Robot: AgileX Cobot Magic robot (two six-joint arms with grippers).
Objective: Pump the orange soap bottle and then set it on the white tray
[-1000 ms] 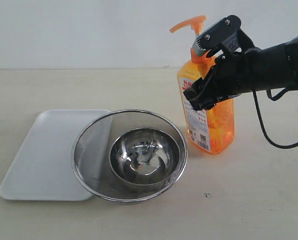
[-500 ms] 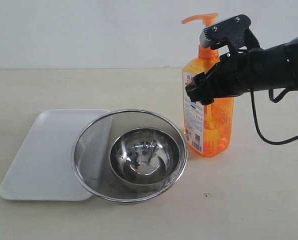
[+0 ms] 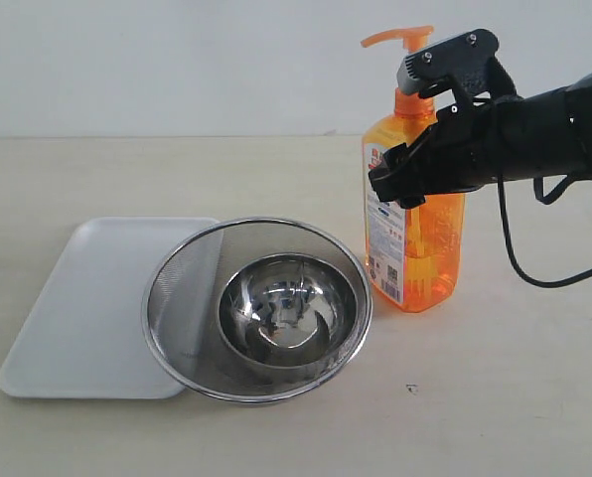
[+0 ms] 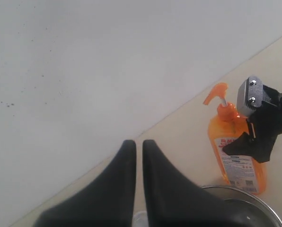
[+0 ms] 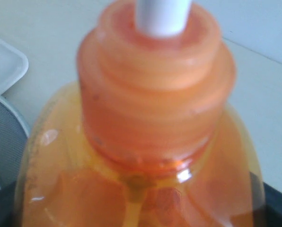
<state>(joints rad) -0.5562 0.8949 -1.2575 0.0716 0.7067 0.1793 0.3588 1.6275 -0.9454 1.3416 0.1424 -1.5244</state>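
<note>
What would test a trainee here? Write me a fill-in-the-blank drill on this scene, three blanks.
The orange soap bottle, gripped by the right gripper, stands ____ on the table.
The steel bowl sits ____ the mesh strainer.
The strainer overlaps the white tray's ____ edge in the exterior view.
Missing words: upright; inside; right.

Mesh strainer [image 3: 182,298] on beige table [image 3: 519,397]; smaller shiny steel bowl [image 3: 288,316] nested inside, upright.
</note>
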